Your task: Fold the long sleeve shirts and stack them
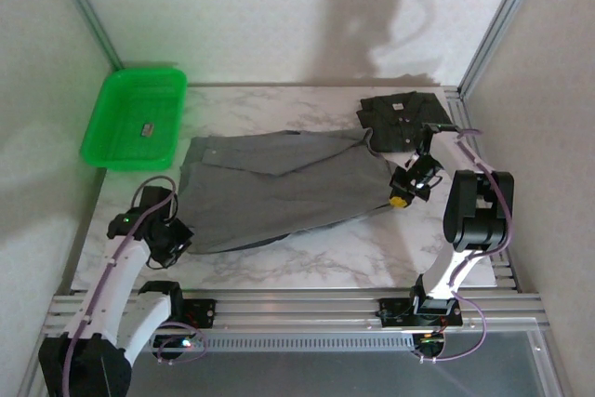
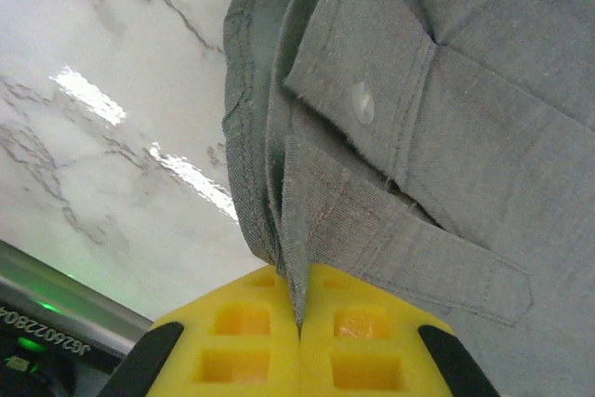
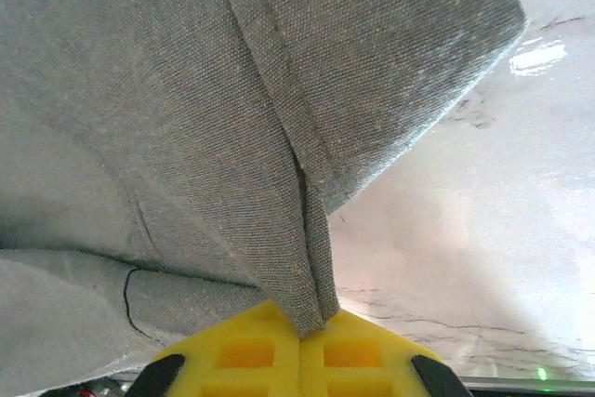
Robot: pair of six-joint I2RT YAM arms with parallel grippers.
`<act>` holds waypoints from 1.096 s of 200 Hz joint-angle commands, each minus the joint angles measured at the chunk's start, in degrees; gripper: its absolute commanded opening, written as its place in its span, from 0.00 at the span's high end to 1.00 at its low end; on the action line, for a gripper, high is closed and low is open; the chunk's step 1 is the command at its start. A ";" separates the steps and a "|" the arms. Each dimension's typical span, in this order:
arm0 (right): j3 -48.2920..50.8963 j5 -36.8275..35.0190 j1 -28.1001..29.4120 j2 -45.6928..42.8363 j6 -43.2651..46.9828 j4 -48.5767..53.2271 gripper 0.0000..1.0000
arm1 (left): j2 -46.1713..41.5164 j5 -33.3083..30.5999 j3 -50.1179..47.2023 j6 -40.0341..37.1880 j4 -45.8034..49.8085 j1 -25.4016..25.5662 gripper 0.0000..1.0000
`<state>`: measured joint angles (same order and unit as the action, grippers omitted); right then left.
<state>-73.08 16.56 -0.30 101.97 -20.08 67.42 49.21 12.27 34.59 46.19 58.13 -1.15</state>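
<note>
Grey woven shirt (image 1: 279,188) lies spread mid-table overhead, the folded charcoal shirt (image 1: 400,118) at far right, while my wrist views add the left gripper (image 2: 299,323) clamped on its buttoned, stitched edge and the right gripper (image 3: 302,327) clamped on a seamed fold.

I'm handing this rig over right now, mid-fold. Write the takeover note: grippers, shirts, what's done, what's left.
Left gripper: jaws shut on the near-left edge of the grey shirt.
Right gripper: jaws shut on the same shirt's right edge.
The grey shirt lies spread across the middle of the table, held at both ends, its fold unfinished.
Charcoal shirt: lies folded at the far right of the table, apart from both grippers.
Done: the charcoal one looks folded.
Left: finish folding the grey one, then stack the two.
</note>
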 commanded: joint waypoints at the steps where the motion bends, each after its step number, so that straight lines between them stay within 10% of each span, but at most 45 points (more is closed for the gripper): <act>1: -2.95 -1.15 -0.41 1.83 0.93 2.22 1.00 | 3.61 1.44 1.10 0.44 -3.83 0.18 1.00; 219: -27.55 -2.23 -0.87 19.95 3.56 10.37 1.00 | 33.94 8.21 21.66 -20.70 -5.66 -10.61 1.00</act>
<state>-98.61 16.53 -0.30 120.03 -17.43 76.55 81.21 22.33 53.52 28.29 53.43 -10.76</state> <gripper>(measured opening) 0.045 0.057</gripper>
